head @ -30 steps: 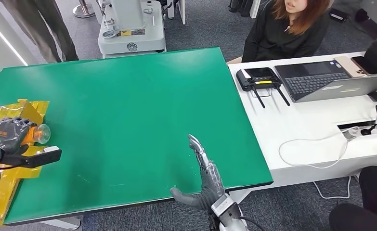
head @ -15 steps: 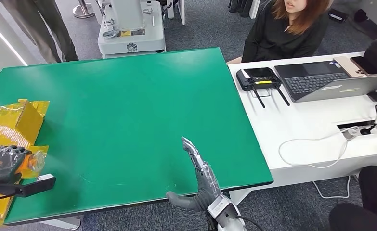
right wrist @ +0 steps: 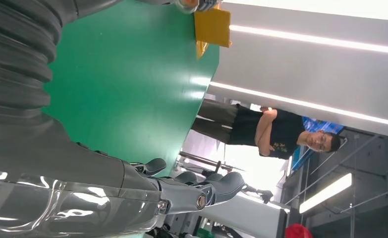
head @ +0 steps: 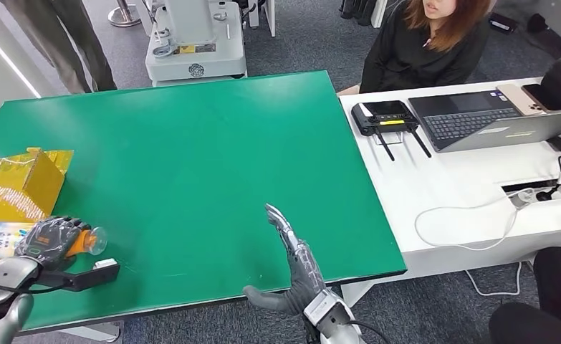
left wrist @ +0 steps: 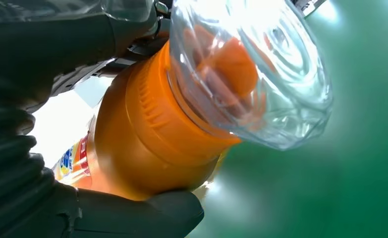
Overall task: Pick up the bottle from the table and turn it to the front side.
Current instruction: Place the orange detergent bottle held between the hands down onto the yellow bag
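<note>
An orange bottle (head: 85, 241) with a clear rounded end lies sideways in my left hand (head: 50, 240), which grips its body low over the green table (head: 205, 158) near the front left corner. The clear end points right, toward the table's middle. In the left wrist view the orange bottle (left wrist: 152, 144) sits between my dark fingers (left wrist: 132, 215), and its clear end (left wrist: 251, 74) juts out over the green surface. My right hand (head: 295, 265) is at the table's front edge, fingers straight and apart, holding nothing. The right hand (right wrist: 132, 188) also reaches over the table in the right wrist view.
A yellow foil-wrapped box (head: 19, 183) sits at the table's left edge, just behind my left hand. To the right is a white desk (head: 463, 186) with a laptop (head: 485, 118), a black controller (head: 385, 115) and cables. A person (head: 428, 43) sits behind it. A white machine (head: 195, 39) stands beyond the far edge.
My left hand has carried the bottle from the yellow box toward the front edge, then right over the green surface. The right hand drifted slightly left.
</note>
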